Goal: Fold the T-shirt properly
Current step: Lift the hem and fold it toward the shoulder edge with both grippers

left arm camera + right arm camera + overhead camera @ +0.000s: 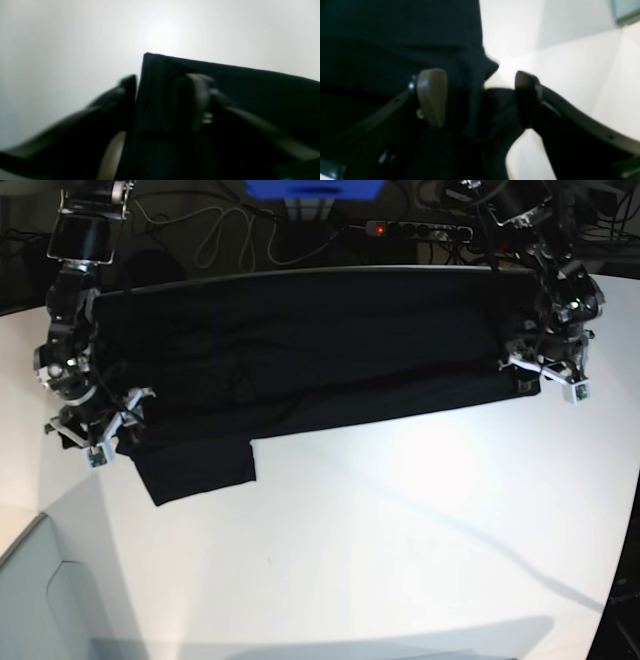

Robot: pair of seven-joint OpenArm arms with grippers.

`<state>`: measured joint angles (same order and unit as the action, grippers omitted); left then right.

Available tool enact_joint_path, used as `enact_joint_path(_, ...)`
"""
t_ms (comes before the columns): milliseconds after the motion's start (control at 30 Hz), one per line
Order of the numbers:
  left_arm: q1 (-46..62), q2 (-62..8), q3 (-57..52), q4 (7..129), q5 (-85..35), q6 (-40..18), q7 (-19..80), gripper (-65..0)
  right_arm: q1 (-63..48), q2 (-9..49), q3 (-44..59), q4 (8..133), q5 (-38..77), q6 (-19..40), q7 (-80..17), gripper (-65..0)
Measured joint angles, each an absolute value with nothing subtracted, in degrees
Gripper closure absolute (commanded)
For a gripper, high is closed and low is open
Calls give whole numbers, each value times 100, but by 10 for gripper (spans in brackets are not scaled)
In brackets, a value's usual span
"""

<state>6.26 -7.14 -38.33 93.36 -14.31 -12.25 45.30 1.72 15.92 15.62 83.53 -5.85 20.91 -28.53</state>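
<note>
The black T-shirt (pixel 300 350) lies as a long folded band across the far half of the white table (pixel 400 520), with one sleeve (pixel 195 470) sticking out toward the front at the left. My left gripper (pixel 545 375) is at the band's right end. In the left wrist view its jaws (pixel 162 80) stand open, with the T-shirt's (pixel 250 100) corner between them. My right gripper (pixel 100 435) is at the left end. It is open too (pixel 477 75), and a fold of the T-shirt (pixel 395 37) hangs loose between its fingers.
A power strip (pixel 420 228) and cables lie behind the table's far edge, beside a blue object (pixel 310 188). At the table's front left corner stands a pale grey-blue object (pixel 50 600).
</note>
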Motion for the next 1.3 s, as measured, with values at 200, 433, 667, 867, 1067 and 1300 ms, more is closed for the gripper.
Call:
enact_joint_path(200,572,-602,-4187,9671,-1428,-1225,4497,-358,167,1592,1557,8512,-580,2091,-2860,-436)
enact_joint_path(433,259,-598,-4169,9153,-1413,-1225,4504,-358,169,1588,1557,8512,-578,2091,-2875,-436)
enact_joint_path(667,93,-604,-4176,8847,-1415,-1221,4480,-356,167,1588,1557,8512,-580,2091,-3030,-435)
enact_joint_path(867,69,-587,-4171,8768,-1406,-1221,4523,-246,169,1590,1557,8512,-578,2091,-3050,-435)
enact_joint_path(1067,-47,-585,-4158,8768,-1413,-1223,4486,-139,169,1590,1557,8512,-578,2091,-3048,-435)
enact_joint_path(1300,-14,-596,-3929,8768,-1411,-1221,4486,-8,172,1590,1557,8512,-578,2091,-3048,-435)
